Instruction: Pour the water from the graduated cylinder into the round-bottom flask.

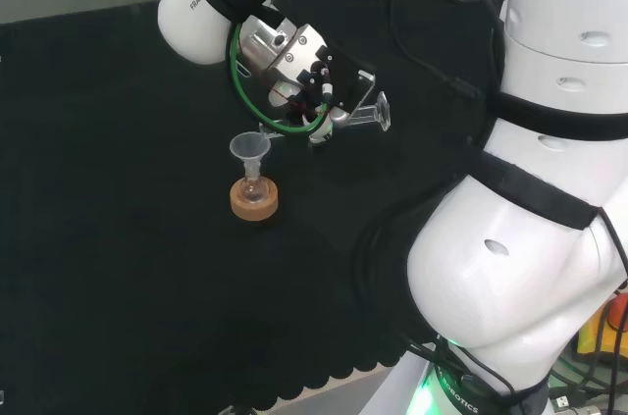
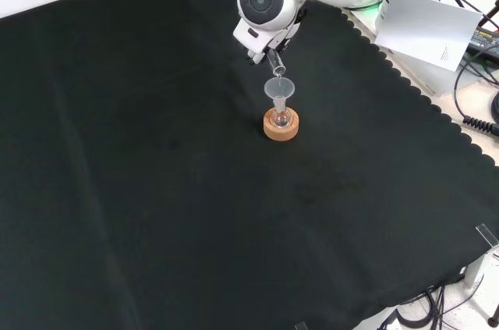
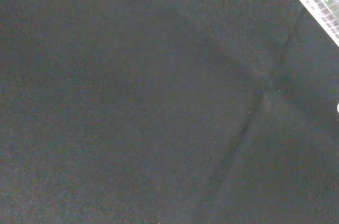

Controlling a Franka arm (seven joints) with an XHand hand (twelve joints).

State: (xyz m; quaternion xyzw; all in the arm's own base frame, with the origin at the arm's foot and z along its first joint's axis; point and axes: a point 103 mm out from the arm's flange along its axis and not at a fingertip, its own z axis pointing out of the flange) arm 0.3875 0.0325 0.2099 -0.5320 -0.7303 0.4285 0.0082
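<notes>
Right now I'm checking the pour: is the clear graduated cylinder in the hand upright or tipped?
Tipped. In the head view the clear graduated cylinder lies nearly level in the hand, its mouth toward the clear funnel.

— Covering the bench: black cloth (image 2: pixel 156 189), scalloped edge along the right of the front view.
— And outside it?
— Upper right, a white sheet of paper (image 2: pixel 425 30); beside it, black cables (image 2: pixel 475 80).
</notes>
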